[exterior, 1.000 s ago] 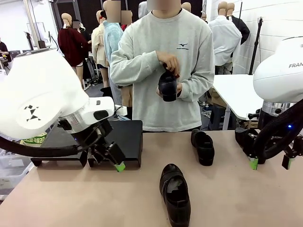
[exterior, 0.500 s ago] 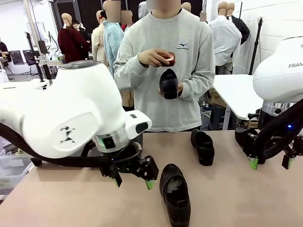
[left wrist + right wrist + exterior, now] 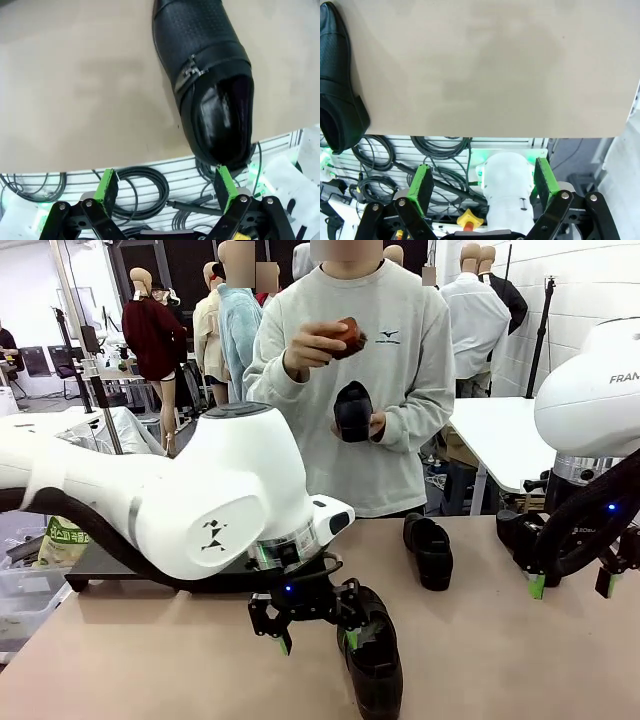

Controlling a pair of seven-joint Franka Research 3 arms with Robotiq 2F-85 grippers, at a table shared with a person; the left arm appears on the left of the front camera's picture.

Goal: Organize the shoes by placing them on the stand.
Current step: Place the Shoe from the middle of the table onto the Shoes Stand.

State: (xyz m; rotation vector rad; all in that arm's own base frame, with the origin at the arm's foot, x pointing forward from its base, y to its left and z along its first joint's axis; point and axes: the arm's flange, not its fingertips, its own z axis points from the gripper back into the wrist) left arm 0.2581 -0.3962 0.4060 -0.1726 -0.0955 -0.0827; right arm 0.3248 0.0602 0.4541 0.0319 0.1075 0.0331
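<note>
- Left gripper (image 3: 318,640), jaws spread wide, hangs low beside the nearest shoe (image 3: 376,668), one pad at its edge; probably lining up to straddle it.
- Second shoe (image 3: 430,552) lies farther back on the table (image 3: 500,660).
- Person (image 3: 400,440) holds another shoe.
- Stand (image 3: 100,562) sits mostly hidden behind the left arm.
- Right gripper (image 3: 570,585) is spread, empty, off to the side.

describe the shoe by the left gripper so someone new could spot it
On the tan table, look at the near edge around the middle. The shoe lies there, right by the open left gripper. The other shoe on the table sits farther back toward the person, who holds a third.
</note>
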